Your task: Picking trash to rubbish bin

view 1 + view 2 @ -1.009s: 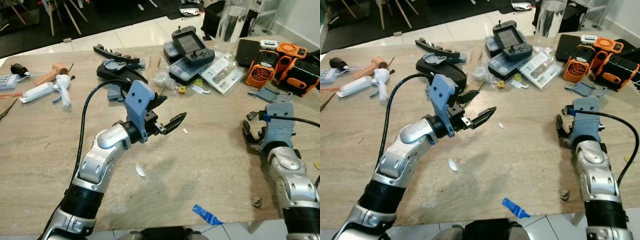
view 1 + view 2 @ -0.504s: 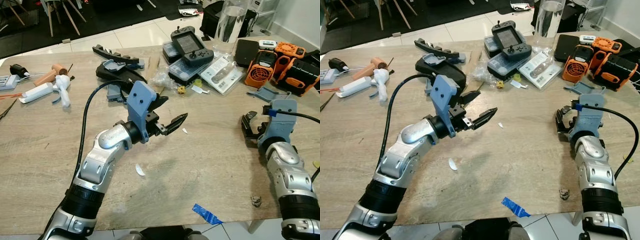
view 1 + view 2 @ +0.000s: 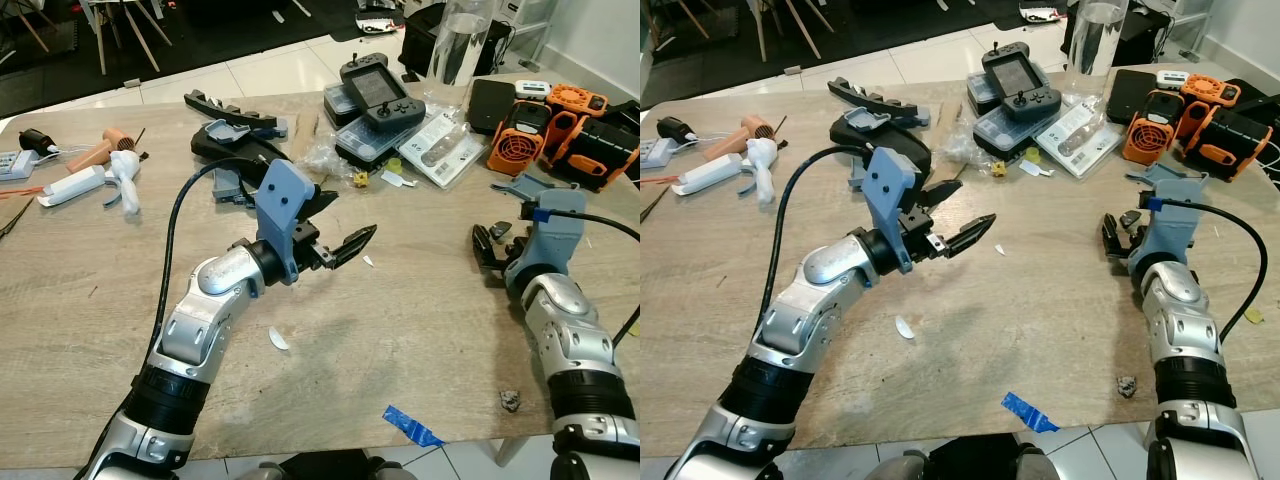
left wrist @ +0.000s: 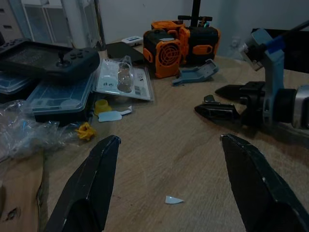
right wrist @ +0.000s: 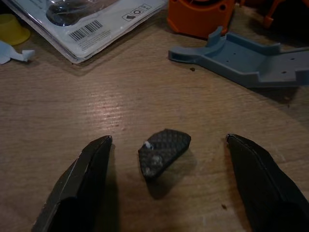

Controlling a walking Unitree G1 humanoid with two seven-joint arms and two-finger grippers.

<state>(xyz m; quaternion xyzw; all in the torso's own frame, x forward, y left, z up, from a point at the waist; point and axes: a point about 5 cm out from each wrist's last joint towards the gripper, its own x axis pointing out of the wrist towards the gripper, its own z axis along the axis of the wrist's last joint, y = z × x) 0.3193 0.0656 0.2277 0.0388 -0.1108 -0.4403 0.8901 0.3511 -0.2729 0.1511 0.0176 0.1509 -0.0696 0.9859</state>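
Note:
A small dark scrap with a woven pattern (image 5: 164, 152) lies on the wooden table (image 3: 420, 330), between the spread fingers of my right gripper (image 5: 169, 141). That gripper (image 3: 488, 250) is open and low over the table's right side, not touching the scrap. My left gripper (image 3: 337, 224) hovers open above the table's middle, holding nothing. Just beyond its fingertips lies a tiny white scrap (image 3: 368, 261). Another white scrap (image 3: 277, 339) is to the right of my left forearm. A blue piece of tape (image 3: 412, 427) and a brown crumb (image 3: 510, 401) sit near the front edge.
The far side of the table is crowded: game controller on clear cases (image 3: 375, 95), blister pack (image 3: 440, 135), orange fan units (image 3: 520, 140), a grey plastic bracket (image 3: 520, 185), crumpled clear plastic (image 3: 325, 155), black parts (image 3: 235, 145), tools at far left (image 3: 100, 170).
My right gripper has swung left and forward, so the dark scrap now lies between its fingers. The left arm has barely moved.

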